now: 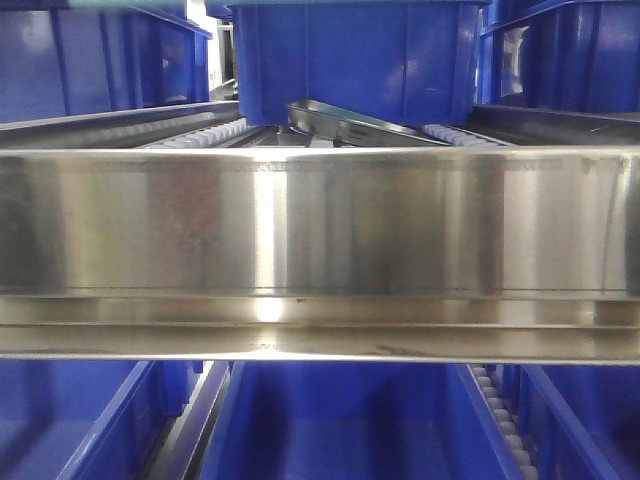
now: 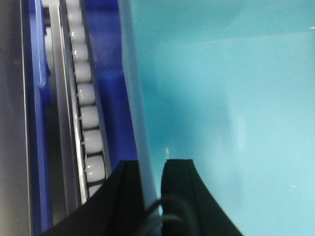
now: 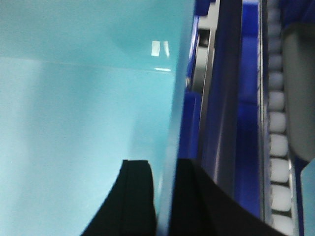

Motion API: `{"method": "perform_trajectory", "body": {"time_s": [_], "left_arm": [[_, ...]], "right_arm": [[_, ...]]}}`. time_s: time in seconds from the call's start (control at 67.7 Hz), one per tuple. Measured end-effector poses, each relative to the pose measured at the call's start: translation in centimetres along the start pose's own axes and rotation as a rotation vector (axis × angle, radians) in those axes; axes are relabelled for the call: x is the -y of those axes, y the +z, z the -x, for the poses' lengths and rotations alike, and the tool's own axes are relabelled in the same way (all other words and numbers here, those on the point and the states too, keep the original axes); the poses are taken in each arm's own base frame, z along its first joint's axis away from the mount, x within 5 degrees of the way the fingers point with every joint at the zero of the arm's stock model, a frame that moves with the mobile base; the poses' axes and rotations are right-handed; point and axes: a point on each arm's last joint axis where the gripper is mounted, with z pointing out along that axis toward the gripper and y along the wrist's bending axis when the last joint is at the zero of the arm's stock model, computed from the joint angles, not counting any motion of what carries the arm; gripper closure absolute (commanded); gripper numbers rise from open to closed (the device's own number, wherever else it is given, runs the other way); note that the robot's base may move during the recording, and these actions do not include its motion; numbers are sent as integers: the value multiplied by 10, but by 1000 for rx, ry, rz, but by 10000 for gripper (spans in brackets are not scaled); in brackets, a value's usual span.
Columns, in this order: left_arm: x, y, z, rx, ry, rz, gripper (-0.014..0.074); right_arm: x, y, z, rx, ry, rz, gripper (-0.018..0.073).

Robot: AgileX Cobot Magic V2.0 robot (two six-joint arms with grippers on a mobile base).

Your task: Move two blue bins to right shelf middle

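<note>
Front view: the steel beam (image 1: 320, 225) spans the full width of the frame. The blue bin (image 1: 350, 60) sits directly above the middle of the beam, behind it, on the shelf level that the beam fronts. A roller track (image 1: 205, 133) runs back from the beam on each side of the bin. More blue containers stand above the beam to the left (image 1: 90, 60) and right (image 1: 575, 50), and lower containers (image 1: 330, 420) show beneath the beam. Neither pincer appears in this view.

Left wrist view: the left pincer (image 2: 147, 164) straddles one side wall (image 2: 132, 98) of the blue bin. One black finger (image 2: 123, 196) lies against the wall's outer face. The other finger (image 2: 182, 196) lies against its inner face. The gap is narrow, and the wall fills it, so the pincer is closed onto the wall. A line of white rollers (image 2: 81, 98) runs just beside the outer face.

Right wrist view: the right pincer (image 3: 165, 164) straddles the bin's other side wall (image 3: 176, 108) in the same way. One finger (image 3: 138, 196) is on the inner face and one finger (image 3: 199, 201) is on the outer face. The gap is narrow and holds the wall. A steel rail (image 3: 219, 123) and white rollers (image 3: 277, 128) lie beyond the outer face.
</note>
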Motion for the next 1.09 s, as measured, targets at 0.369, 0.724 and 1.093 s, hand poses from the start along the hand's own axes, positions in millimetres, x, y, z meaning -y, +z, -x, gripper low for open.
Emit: {"method": "perform_trajectory", "body": {"time_s": [0.369, 0.724, 1.093], "left_arm": [[5, -49, 9, 139, 1, -38, 707], [5, -49, 9, 139, 1, -38, 707], [5, -49, 9, 139, 1, -38, 707]], "right_arm": [[-5, -30, 12, 88, -9, 21, 711], [-5, -31, 12, 88, -10, 21, 711], [-5, -31, 13, 92, -10, 21, 711]]}}
